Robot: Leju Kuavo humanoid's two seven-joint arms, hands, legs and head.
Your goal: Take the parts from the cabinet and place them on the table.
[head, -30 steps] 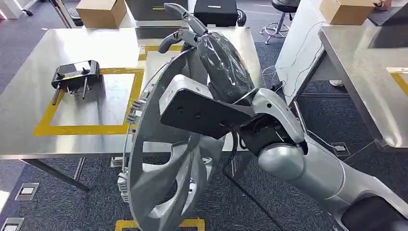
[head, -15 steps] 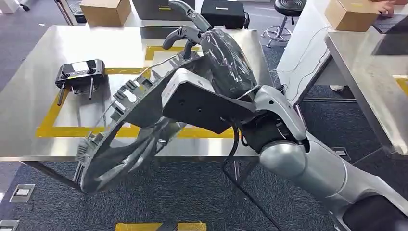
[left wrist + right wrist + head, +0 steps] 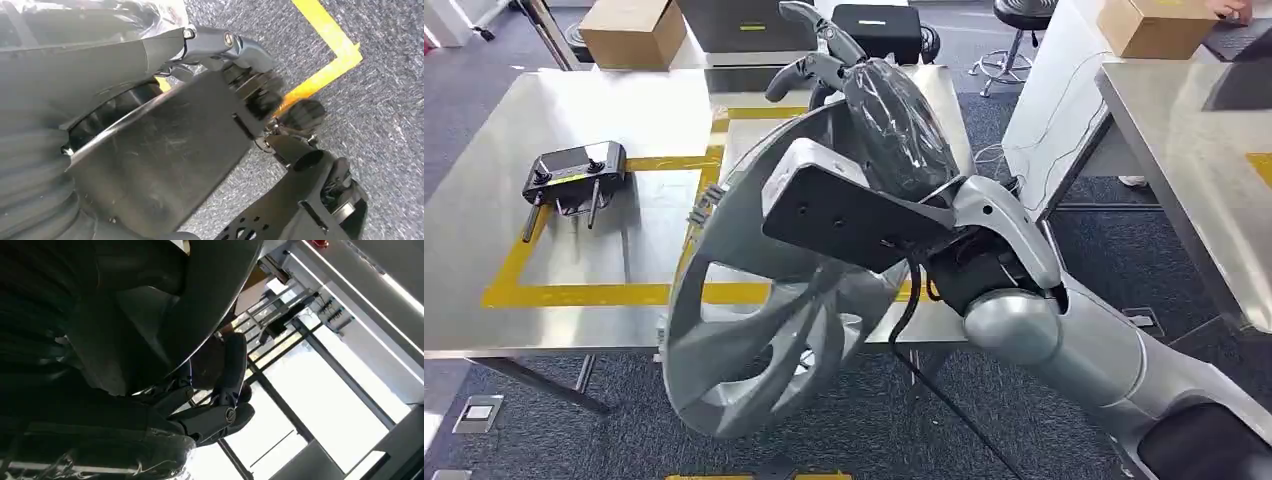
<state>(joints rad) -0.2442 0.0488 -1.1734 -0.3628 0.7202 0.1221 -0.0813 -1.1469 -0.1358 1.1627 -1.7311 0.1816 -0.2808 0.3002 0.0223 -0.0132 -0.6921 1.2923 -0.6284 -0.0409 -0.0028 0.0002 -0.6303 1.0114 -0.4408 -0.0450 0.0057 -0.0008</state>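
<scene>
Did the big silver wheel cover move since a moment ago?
Yes. The wheel cover, held by the right robot hand, has swung up from lying flatter; its lower rim now hangs nearer the table front edge's middle.

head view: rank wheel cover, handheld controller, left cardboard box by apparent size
1. wheel cover, largest by far, though it is nearest the camera.
2. left cardboard box, partly cut off at the top edge.
3. handheld controller, roughly similar to the box, so that order is unsure.
</scene>
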